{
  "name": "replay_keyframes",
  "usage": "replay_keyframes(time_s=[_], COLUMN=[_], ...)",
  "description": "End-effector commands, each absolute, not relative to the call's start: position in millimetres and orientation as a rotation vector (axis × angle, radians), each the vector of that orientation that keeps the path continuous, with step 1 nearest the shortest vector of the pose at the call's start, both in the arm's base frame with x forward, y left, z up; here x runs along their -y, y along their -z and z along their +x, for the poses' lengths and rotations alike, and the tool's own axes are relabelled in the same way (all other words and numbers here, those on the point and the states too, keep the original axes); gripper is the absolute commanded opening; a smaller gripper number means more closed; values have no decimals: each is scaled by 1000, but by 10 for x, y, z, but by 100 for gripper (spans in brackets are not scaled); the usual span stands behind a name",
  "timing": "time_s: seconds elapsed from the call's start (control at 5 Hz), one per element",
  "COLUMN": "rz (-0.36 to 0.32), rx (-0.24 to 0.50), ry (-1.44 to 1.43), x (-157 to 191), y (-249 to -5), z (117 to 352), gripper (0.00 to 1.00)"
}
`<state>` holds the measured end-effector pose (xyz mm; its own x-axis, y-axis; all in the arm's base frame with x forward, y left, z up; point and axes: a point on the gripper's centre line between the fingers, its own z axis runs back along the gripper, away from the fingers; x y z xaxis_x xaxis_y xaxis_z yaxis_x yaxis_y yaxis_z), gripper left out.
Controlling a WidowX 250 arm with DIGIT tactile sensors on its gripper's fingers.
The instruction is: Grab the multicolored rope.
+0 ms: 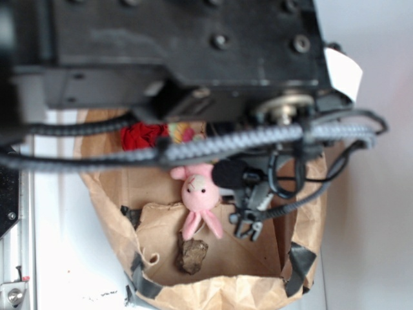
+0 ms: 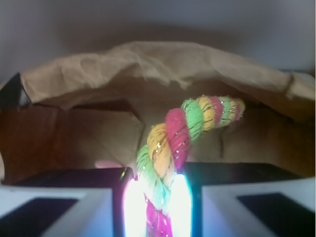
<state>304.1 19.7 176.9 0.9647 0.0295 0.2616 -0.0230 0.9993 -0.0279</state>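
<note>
Fingers pressed against both flanks of the multicolored rope, gap narrow, rope filling the space between the bright, overexposed pads. Clamped on one end of the rope, so the rest rises free from the pinch. Long axis running up and away from the fingers, then curving rightward toward the back wall of the paper bag, far tip pointing right and slightly up. Red, yellow and green strands twisting along the whole visible length; no sag toward the bag floor, which suggests a firm hold and a stiff rope. Probably gripped near the end because that part was easiest to reach inside the bag.

From the exterior camera, gripper low inside the same bag, just right of the pink plush bunny, apart from it. Dark lump below the bunny on the bag floor, nature unclear. Red crumpled thing at the bag's far edge, half hidden behind the arm's cable sleeve. Rope itself hard to pick out here, masked by the arm. Grab judged essentially made.
</note>
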Motion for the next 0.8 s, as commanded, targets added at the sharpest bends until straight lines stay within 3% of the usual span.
replay_keyframes(time_s=[0.0,0.6], rz=[-5,28], rx=[343,362], ry=[-40,-62], x=[-323,-287], y=[-2262,-2238], z=[2813,2877], gripper=[0,0])
